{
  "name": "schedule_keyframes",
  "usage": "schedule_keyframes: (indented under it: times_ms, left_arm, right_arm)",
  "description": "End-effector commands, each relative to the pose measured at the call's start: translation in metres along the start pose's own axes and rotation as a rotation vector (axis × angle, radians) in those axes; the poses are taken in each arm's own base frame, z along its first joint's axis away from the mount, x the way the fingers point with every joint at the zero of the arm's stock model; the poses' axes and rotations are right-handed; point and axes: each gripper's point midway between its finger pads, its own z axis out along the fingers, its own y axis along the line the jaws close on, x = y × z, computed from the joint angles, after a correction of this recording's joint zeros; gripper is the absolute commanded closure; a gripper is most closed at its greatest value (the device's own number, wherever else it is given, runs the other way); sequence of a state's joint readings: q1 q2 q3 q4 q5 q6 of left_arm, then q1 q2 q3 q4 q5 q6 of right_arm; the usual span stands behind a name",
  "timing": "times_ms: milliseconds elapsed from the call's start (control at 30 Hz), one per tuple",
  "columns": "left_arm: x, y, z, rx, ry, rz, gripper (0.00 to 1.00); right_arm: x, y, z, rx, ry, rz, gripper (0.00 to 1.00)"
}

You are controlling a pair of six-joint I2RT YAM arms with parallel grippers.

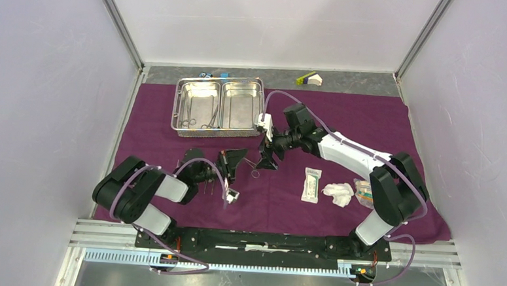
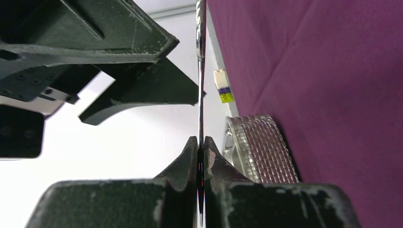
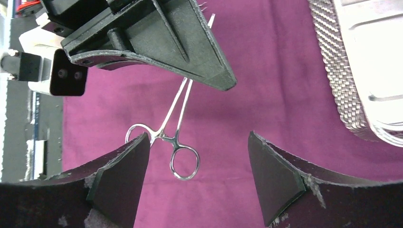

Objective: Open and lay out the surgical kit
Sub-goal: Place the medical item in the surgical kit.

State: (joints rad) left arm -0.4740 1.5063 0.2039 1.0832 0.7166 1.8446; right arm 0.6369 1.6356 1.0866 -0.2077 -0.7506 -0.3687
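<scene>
The dark purple cloth [image 1: 370, 123] lies spread flat over the table. On its far left part stands the steel tray [image 1: 218, 132], with slim instruments [image 1: 196, 117] in its left compartment. My left gripper [image 1: 234, 158] [image 2: 200, 145] is shut on the ring-handled forceps [image 2: 201, 95], whose rings [image 1: 254, 172] hang above the cloth. In the right wrist view the forceps [image 3: 177, 137] dangle from the left gripper's fingers [image 3: 157, 42]. My right gripper [image 1: 266, 158] [image 3: 197, 166] stands open beside the rings, one ring partly behind its left finger [image 3: 119, 180]. Nothing is gripped between its pads.
A white packet [image 1: 311, 184], white gauze [image 1: 338, 193] and a small clear packet [image 1: 364, 191] lie on the cloth at the right front. A blue block [image 1: 224, 74] and a yellow-green and white piece [image 1: 308, 79] sit on the grey strip behind the cloth. White walls close in three sides.
</scene>
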Motion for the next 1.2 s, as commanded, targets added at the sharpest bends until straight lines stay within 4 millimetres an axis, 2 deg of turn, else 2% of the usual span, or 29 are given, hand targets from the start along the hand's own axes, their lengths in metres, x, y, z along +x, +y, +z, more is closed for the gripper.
schedule_keyframes:
  times_ms: [0,267,433,500,700,800,933,1167]
  left_arm:
    - [-0.012,0.053,-0.003,-0.156,-0.016,0.202,0.98]
    - [-0.029,0.072,-0.007,-0.248,-0.044,0.332,0.98]
    - [-0.037,0.076,-0.008,-0.287,-0.061,0.370,0.98]
    - [-0.038,0.078,-0.006,-0.291,-0.060,0.381,0.98]
    - [-0.037,0.092,-0.007,-0.322,-0.041,0.360,0.98]
    - [-0.038,0.091,-0.006,-0.320,-0.041,0.376,0.98]
    - [-0.037,0.089,-0.005,-0.313,-0.037,0.390,0.98]
    - [-0.033,0.096,-0.003,-0.328,-0.028,0.409,0.98]
  right_arm:
    - [-0.004,0.017,-0.001,-0.097,-0.036,0.003,0.19]
    - [0.011,0.033,0.000,-0.181,-0.024,0.032,0.21]
    - [0.015,0.042,0.002,-0.233,-0.032,0.056,0.30]
    - [0.016,0.045,0.003,-0.258,-0.029,0.074,0.36]
    - [0.023,0.045,0.007,-0.266,-0.021,0.099,0.36]
    - [0.022,0.047,0.008,-0.287,-0.028,0.108,0.41]
    - [0.025,0.052,0.009,-0.319,-0.029,0.119,0.43]
    - [0.031,0.059,0.010,-0.353,-0.030,0.144,0.53]
